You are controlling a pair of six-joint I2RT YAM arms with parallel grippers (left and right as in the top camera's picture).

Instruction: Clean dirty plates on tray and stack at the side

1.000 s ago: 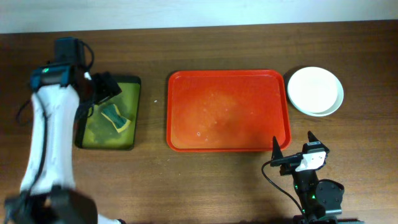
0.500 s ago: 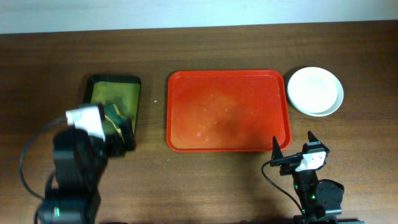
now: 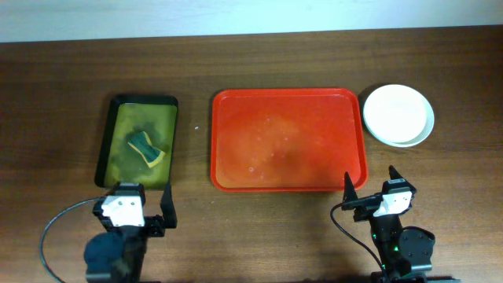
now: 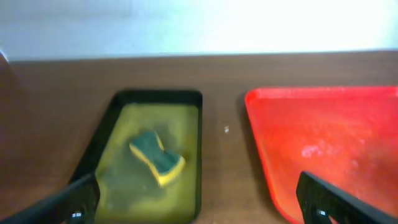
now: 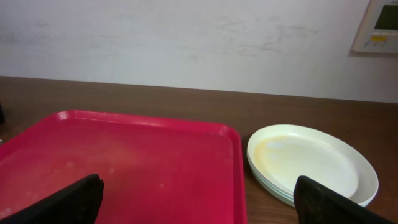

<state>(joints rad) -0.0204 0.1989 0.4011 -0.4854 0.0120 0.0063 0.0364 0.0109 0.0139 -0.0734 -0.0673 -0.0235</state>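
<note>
The plates (image 3: 398, 115) sit stacked on the worktop (image 3: 63, 79), ahead of the right end effector (image 3: 371, 182) and to its right, just beside the short right rim of the tray (image 3: 288, 140) but not touching it; in the right wrist view the stack (image 5: 311, 163) shows a creamy white plate on top with a faint yellowish tinge, and the rims of the others peek out beneath it; their colour is the same creamy white. The tray (image 5: 124, 162) lies ahead of the right end effector (image 5: 202, 205) and mostly to its left, its red floor speckled with pale wet marks; that end effector hangs low near the front edge of the worktop, fingers spread wide, nothing between them. The left end effector (image 3: 132, 196) is likewise spread wide and grips nothing; seen from its wrist (image 4: 199, 205), a black tray (image 4: 199, 155) with a yellow-green floor lies ahead and slightly left, a green-and-yellow sponge (image 4: 157, 157) resting on that floor; the red tray (image 4: 336, 143) lies ahead to its right, apart from the black one.
</note>
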